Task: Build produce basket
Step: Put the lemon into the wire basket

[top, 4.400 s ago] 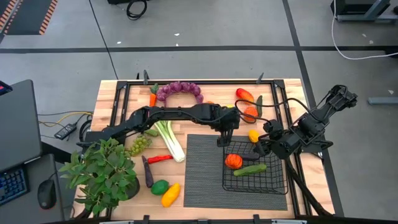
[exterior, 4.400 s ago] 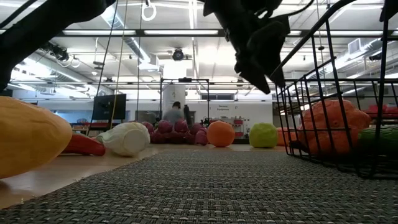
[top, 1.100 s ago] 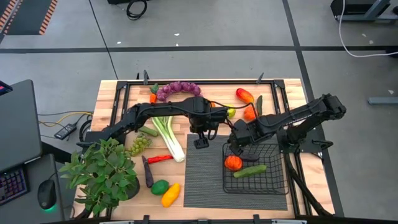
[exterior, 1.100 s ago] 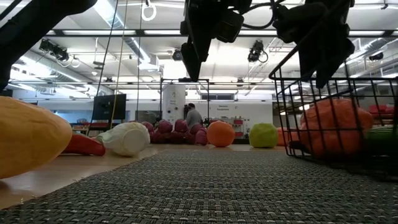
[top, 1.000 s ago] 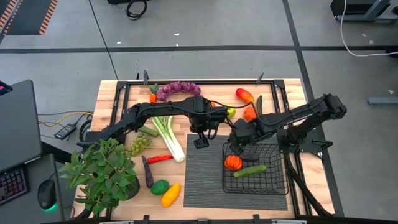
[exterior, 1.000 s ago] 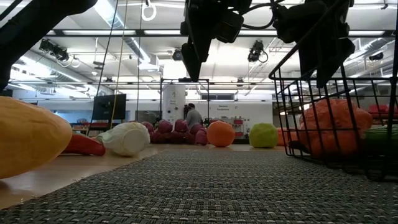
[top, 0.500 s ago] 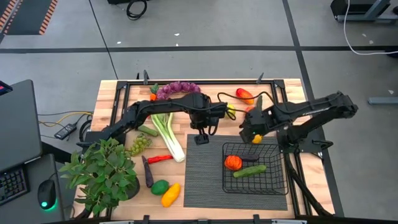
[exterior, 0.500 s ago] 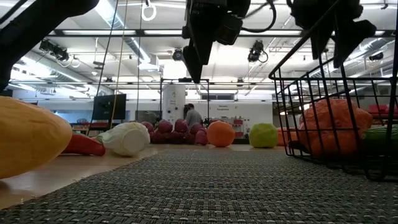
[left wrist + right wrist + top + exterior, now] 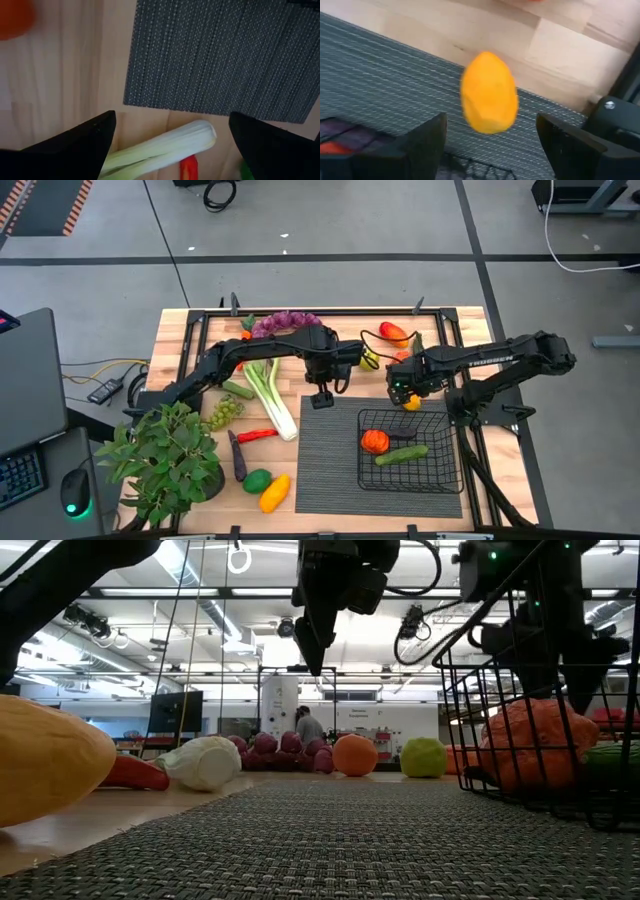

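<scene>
Beside the basket [image 9: 411,450], on the mat's [image 9: 325,460] far edge, lay a small yellow fruit [image 9: 411,402]; the right gripper [image 9: 401,388] hovered over it, fingers spread and empty. Closing off-centre could squirt it away. Farther off, the left gripper [image 9: 322,394] hung wide open, empty, to the right of the leek [image 9: 271,402].

Black wire basket [image 9: 415,450], grey ribbed mat [image 9: 325,455], yellow-orange lemon [image 9: 489,93].

Black wire basket [image 9: 410,450] on a ribbed woven mat [image 9: 330,450] (matt), wooden table [image 9: 200,380].
</scene>
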{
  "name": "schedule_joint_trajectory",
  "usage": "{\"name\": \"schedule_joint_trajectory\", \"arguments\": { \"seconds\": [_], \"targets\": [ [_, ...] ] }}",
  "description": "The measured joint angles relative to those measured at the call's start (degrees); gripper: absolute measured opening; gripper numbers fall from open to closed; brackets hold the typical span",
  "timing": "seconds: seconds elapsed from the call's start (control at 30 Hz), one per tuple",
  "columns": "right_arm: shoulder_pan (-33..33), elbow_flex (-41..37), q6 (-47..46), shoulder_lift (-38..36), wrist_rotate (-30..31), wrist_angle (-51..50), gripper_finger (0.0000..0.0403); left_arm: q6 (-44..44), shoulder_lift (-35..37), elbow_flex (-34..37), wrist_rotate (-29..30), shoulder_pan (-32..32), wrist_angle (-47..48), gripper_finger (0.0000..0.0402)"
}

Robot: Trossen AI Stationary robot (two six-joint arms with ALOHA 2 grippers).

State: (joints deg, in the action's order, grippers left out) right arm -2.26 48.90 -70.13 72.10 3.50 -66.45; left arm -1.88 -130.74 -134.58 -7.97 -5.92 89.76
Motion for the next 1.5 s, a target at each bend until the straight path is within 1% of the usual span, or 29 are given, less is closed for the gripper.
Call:
{"name": "schedule_joint_trajectory", "arguments": {
  "seconds": [0.07, 0.23, 0.43, 0.53, 0.63, 0.77, 0.93, 1.07, 1.2, 1.3, 1.4, 1.5],
  "targets": [
    [-0.5, -1.5, 0.8, 0.0, -0.1, 0.6, 0.0309, 0.9, 0.0, 0.0, 0.3, 0.1, -0.3, 0.0396],
    [-0.9, -4.5, 1.5, 0.0, -0.7, 5.8, 0.0309, 2.5, 0.0, 0.0, 0.5, -0.3, -0.3, 0.0396],
    [-1.0, -8.0, -1.1, 0.0, -0.6, 8.4, 0.0306, 2.3, 0.0, 0.0, 0.9, -0.7, -0.6, 0.0396],
    [-1.0, -9.8, -2.0, 0.0, -0.6, 9.8, 0.0306, 2.2, 0.0, 0.0, 1.2, -0.8, -2.3, 0.0396],
    [-1.0, -11.9, -2.7, 0.0, -1.8, 13.0, 0.0302, 1.7, 0.0, 0.0, 1.3, -0.8, -2.8, 0.0396],
    [-1.0, -14.0, -4.2, 0.0, -2.5, 16.4, 0.0284, -0.1, 0.0, 0.0, 1.3, -0.8, -1.9, 0.0396],
    [-1.0, -14.4, -4.0, -0.2, -2.8, 17.8, 0.0243, -1.0, 0.0, 0.0, 1.3, -0.4, -1.4, 0.0396],
    [-0.9, -14.4, 0.0, -0.5, -2.8, 18.3, 0.0219, -4.0, 0.0, 0.0, 1.2, -0.2, -2.7, 0.0396],
    [-0.9, -14.6, 3.3, -1.6, -4.4, 19.2, 0.0219, -10.6, 0.0, 0.0, 1.3, -0.3, -5.3, 0.0396],
    [-0.9, -14.5, 4.6, -4.0, -5.6, 18.9, 0.0219, -12.9, 0.0, 0.0, 1.3, -0.3, -8.5, 0.0396],
    [-0.7, -12.5, 6.2, -6.9, -6.1, 18.9, 0.0218, -15.0, 0.0, 0.0, 1.2, -0.3, -12.1, 0.0396],
    [-0.7, -9.1, 8.2, -10.1, -5.4, 18.8, 0.0218, -20.1, 0.2, -0.2, 0.3, -0.2, -15.1, 0.0396]
  ]
}}
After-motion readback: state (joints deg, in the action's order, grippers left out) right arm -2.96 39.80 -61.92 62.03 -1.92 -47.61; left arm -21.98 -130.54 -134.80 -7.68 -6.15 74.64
